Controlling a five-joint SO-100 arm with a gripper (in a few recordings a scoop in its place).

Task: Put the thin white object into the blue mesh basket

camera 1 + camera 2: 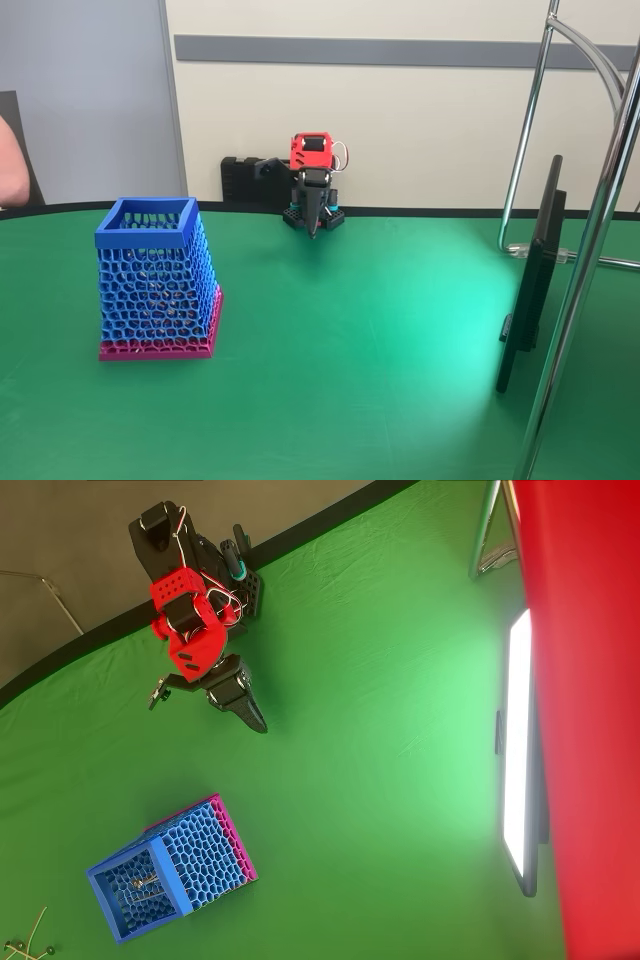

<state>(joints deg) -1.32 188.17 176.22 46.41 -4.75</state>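
Note:
The blue mesh basket [155, 275] stands upright on the green table, left of centre in the fixed view, with a magenta base; in the overhead view the basket [170, 870] sits low on the left. A small pale streak [141, 883] lies inside its opening, too small to name for sure as the thin white object. My gripper [314, 230] hangs folded at the back of the table, pointing down, far from the basket. From above, the gripper [258, 722] tapers to a point, shut, with nothing between its fingers.
A dark upright screen [530, 280] stands on the right, beside a chrome stand [590, 250]. A thin pale line [34, 925] lies at the bottom-left corner of the overhead view. A person's arm [12, 165] shows at the left edge.

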